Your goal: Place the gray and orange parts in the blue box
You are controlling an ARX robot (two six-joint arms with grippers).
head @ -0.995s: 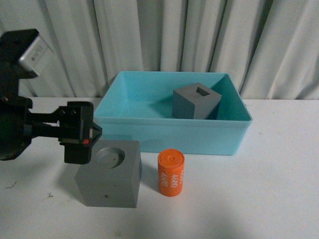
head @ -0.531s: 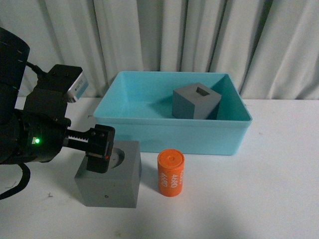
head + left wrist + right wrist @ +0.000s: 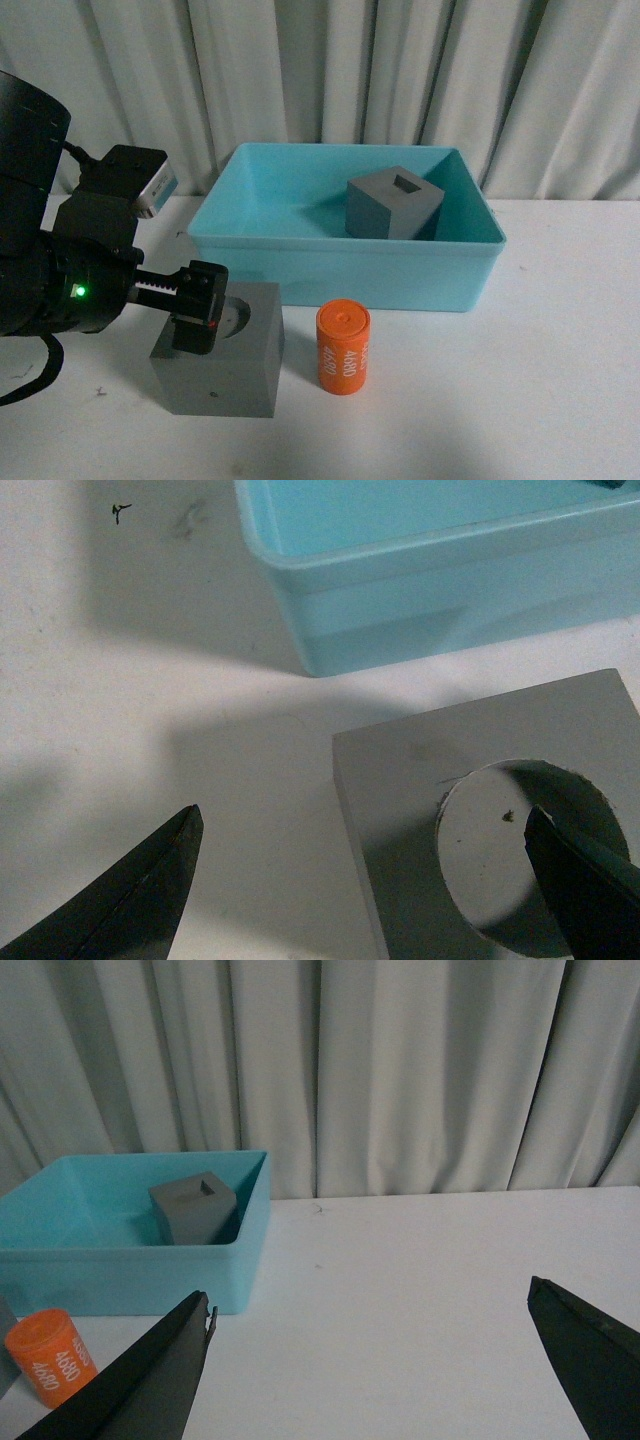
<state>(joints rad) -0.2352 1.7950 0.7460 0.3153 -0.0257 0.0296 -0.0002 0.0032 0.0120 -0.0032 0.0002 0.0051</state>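
Note:
The gray cube with the round recess (image 3: 225, 365) stands on the white table in front of the blue box (image 3: 380, 275). The orange cylinder (image 3: 343, 350) stands upright just right of it. The gray cube with the square recess (image 3: 392, 205) sits inside the box. My left gripper (image 3: 195, 318) is open just above the round-recess cube's left part. In the left wrist view the left gripper (image 3: 365, 880) has one finger off the cube (image 3: 400, 780) and the other over the recess. My right gripper (image 3: 368, 1300) is open and empty over bare table, out of the front view.
Pale curtains hang behind the table. In the right wrist view the blue box (image 3: 120, 1260) with the square-recess cube (image 3: 192, 1210) and the orange cylinder (image 3: 48, 1355) lie off to one side. The box corner (image 3: 420, 570) is close to the left gripper.
My left gripper has moved right from beside the round-recess cube to over its left edge and has dropped slightly. The cubes, cylinder and box have not moved.

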